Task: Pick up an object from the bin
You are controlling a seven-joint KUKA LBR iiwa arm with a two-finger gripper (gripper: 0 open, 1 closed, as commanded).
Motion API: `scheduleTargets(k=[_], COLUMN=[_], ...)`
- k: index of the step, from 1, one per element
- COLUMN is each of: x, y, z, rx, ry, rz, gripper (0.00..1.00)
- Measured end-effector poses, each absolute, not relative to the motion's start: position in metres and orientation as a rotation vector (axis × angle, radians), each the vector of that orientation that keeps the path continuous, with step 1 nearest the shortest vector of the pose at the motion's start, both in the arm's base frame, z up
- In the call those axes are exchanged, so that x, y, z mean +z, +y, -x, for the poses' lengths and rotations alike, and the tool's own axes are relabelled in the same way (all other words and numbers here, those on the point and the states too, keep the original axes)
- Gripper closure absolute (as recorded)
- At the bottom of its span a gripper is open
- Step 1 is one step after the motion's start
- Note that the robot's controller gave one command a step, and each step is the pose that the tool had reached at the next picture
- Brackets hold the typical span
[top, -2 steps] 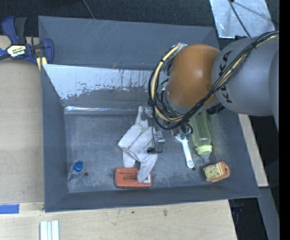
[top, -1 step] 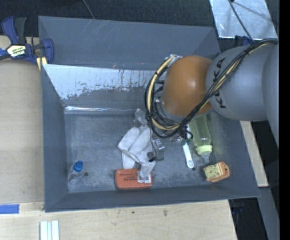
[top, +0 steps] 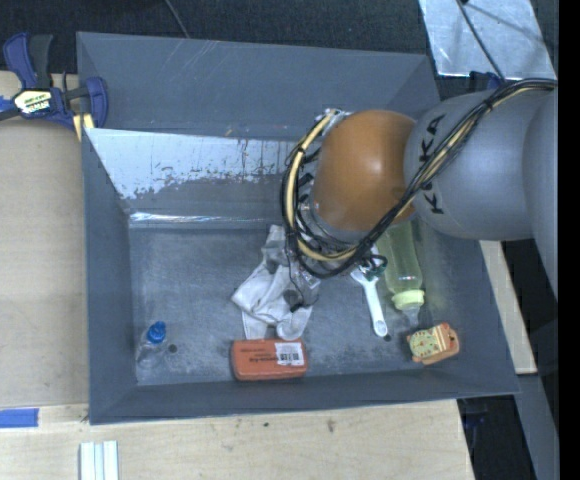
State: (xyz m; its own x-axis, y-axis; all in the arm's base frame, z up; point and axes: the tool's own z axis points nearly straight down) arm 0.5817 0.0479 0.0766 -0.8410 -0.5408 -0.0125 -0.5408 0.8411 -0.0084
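Though its spread cannot be told, the claw [top: 297, 290] is right over the crumpled white cloth [top: 258, 298].

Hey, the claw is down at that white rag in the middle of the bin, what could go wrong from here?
1. The claw sits over the crumpled white rag. The rag is limp, so it may catch just one fold and slip free.
2. The orange box lies right beside the rag's front edge, so a lift might drag it.
3. The white spoon and the yellow bottle lie close under the arm and could get knocked.
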Motion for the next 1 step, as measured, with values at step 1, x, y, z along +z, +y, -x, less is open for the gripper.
scheduleTargets(k=[1], x=[0.0766], y=[0.0478], z=[-0.5817], rx=[-0.007], ry=[3.001], rz=[0.880], gripper=[1.00])
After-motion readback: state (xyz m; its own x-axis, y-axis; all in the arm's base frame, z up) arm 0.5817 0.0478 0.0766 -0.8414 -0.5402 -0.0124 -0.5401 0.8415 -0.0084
